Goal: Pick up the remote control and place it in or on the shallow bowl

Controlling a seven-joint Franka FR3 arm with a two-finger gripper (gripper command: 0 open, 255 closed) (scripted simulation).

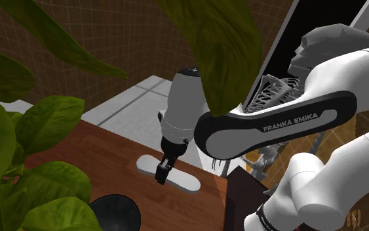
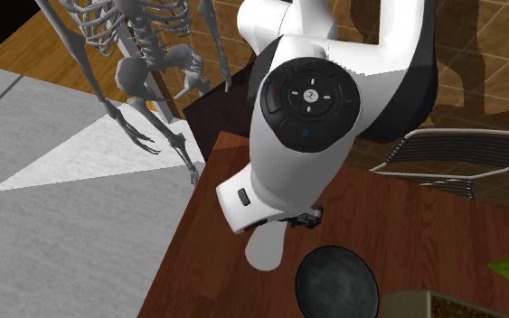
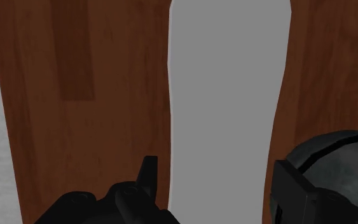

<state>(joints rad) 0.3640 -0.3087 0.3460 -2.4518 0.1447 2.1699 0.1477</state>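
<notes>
- Remote control (image 3: pixel 225 95): plain pale grey.
- Bowl (image 2: pixel 335 285): dark grey, mottled.
- Tabletop (image 3: pixel 75 146): reddish-brown wood with darker patches.
- Fingers (image 3: pixel 149 175): black.
- Leaves (image 1: pixel 38 125): green, lightly veined.

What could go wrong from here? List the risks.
The open end effector straddles the flat grey remote with little spare gap, so it may come down on top of it rather than around it. The dark bowl lies close beside one finger and could get nudged. The long remote may overhang the bowl.

The white arm link (image 1: pixel 274 128) carries the words "FRANKA EMIKA" in white on its dark band.
</notes>
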